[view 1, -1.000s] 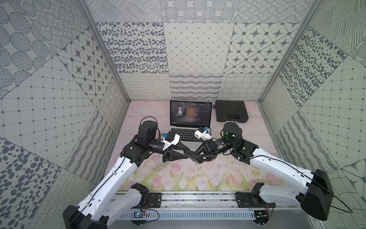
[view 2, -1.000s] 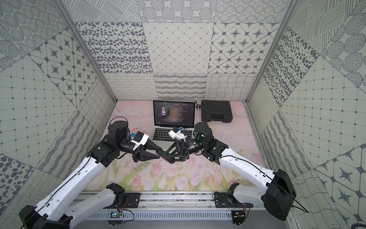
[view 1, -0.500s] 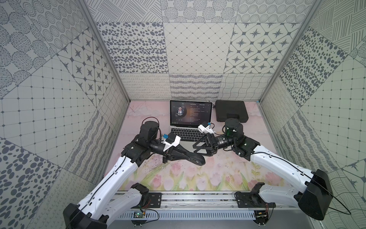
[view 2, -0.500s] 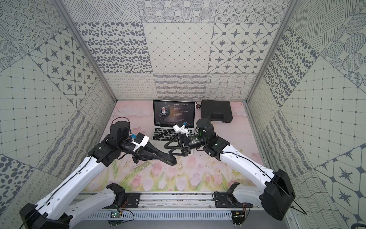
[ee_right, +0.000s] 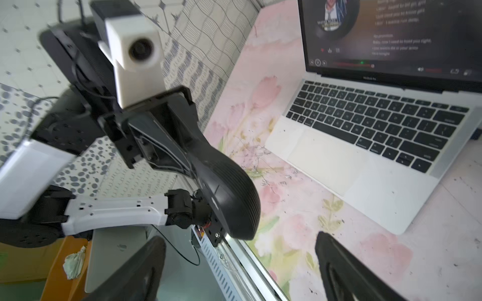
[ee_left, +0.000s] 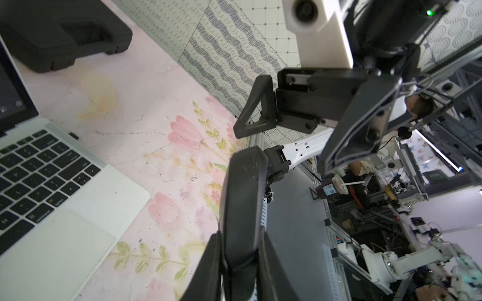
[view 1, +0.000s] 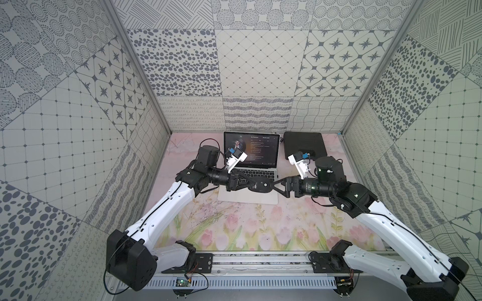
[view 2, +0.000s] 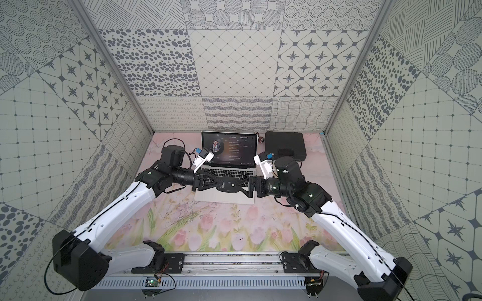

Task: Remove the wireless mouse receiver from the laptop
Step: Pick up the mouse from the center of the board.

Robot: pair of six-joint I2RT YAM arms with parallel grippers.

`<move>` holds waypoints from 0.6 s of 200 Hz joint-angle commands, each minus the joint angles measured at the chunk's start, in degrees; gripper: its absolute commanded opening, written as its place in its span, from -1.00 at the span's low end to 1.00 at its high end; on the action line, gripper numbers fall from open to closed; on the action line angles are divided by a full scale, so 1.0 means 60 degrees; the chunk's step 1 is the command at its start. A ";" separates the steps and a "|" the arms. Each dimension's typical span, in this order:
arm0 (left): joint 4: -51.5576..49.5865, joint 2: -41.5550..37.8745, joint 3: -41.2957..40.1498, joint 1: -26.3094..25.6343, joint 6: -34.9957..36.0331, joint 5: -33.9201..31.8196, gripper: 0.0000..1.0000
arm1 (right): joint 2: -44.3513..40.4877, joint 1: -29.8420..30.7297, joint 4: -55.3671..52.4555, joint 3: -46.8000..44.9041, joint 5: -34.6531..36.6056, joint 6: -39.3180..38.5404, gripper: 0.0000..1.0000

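Faces the laptop (view 1: pixel 247 200), open at 12 o'clock on the floral table (view 1: pixel 234 234), dark screen lit with a round portrait and text lines, black keys bare. Has the flat black toolbox (view 1: pixel 303 142) at 1 o'clock, just beside the screen and against the back wall.

Holds both arms high over the laptop's base, left from 9 o'clock, right from 3 o'clock, tips pointing at each other. Clamps the oval black mouse (view 1: pixel 263 186) in the left gripper (view 1: pixel 254 185), fingers (ee_left: pixel 273 268) shut narrow on its two flanks, ribbed free end aimed at 3 o'clock. In both top views hangs it in the air above the palm rest, toward the laptop's 3 o'clock edge.

Carries the right gripper (view 1: pixel 277 185) with jaws spread wide and nothing in their grasp. Has the mouse's free end right at their mouth: in the right wrist view, level with the two fingertips (ee_right: pixel 146 260) and midway between them, with open gaps on either side.

Shows the wireless mouse receiver (ee_left: pixel 73 135) in both wrist views: a tiny black stub plugged into the laptop's 3 o'clock edge, level with the top key row, jutting out over the table. Lies apart from both grippers, touched by neither. Too small to pick out in the top views.
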 commanded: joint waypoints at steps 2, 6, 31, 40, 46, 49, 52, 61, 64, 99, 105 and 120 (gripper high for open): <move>0.0213 0.0211 -0.0020 0.0065 -0.2654 -0.0074 -1.00 | 0.0250 0.0289 -0.0145 -0.0125 0.1003 -0.0462 0.81; 0.0195 0.0215 -0.0028 0.0055 -0.2668 -0.0046 -1.00 | 0.0293 0.0296 -0.0045 -0.0125 0.0952 -0.0422 0.79; 0.0015 0.0245 -0.0020 0.0059 -0.2613 0.0127 -1.00 | 0.0554 0.0402 0.0566 -0.0107 0.0778 -0.0242 0.67; -0.0064 0.0259 -0.0035 0.0064 -0.2586 0.0153 -1.00 | 0.0643 0.0458 0.0722 -0.0061 0.0739 -0.0233 0.64; -0.0074 0.0271 -0.0045 0.0059 -0.2584 0.0220 -1.00 | 0.0725 0.0481 0.0822 -0.0033 0.0688 -0.0219 0.63; -0.0041 0.0272 -0.0055 0.0047 -0.2604 0.0261 -1.00 | 0.0796 0.0494 0.0843 -0.0007 0.0659 -0.0208 0.62; -0.0024 0.0289 -0.0089 0.0054 -0.2623 0.0316 -1.00 | 0.0841 0.0503 0.0886 0.0000 0.0630 -0.0205 0.61; 0.0032 0.0331 -0.0120 0.0048 -0.2682 0.0466 -1.00 | 0.1030 0.0556 0.1014 0.0037 0.0514 -0.0191 0.57; 0.0045 0.0344 -0.0123 0.0042 -0.2687 0.0492 -1.00 | 0.1076 0.0566 0.1060 0.0051 0.0484 -0.0177 0.56; 0.0083 0.0387 -0.0166 0.0059 -0.2629 0.0558 -1.00 | 0.1448 0.0645 0.1381 0.0133 0.0235 -0.0024 0.26; 0.0063 0.0409 -0.0152 0.0064 -0.2627 0.0605 -1.00 | 0.1438 0.0655 0.1419 0.0118 0.0264 0.0008 0.22; -0.0018 0.0443 -0.0109 0.0059 -0.2573 0.0622 -1.00 | 0.1397 0.0654 0.1427 0.0081 0.0333 0.0008 0.09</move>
